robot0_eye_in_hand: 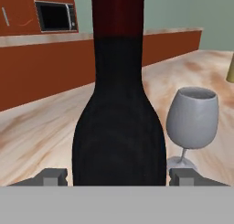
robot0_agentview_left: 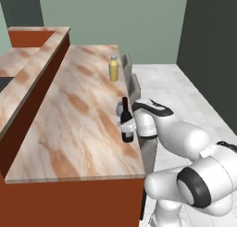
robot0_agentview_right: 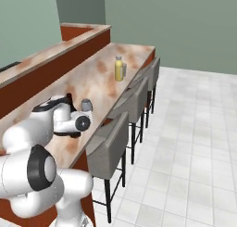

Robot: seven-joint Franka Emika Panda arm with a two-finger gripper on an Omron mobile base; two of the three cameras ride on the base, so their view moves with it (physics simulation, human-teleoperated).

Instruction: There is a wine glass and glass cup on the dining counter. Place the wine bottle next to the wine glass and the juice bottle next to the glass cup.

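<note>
The wine bottle, dark with a dark red neck, stands upright near the right edge of the dining counter. My gripper is open around its body. In the hand view the fingertips flank the wine bottle, with a thin gap on each side. The wine glass stands right beside the bottle, on the counter; it is also the small grey wine glass. The yellow juice bottle stands farther along the counter. The glass cup is right behind the juice bottle, partly hidden by it.
Grey bar stools line the counter's right side over a white tiled floor. A raised ledge runs along the counter's left. A microwave sits in the cabinets beyond.
</note>
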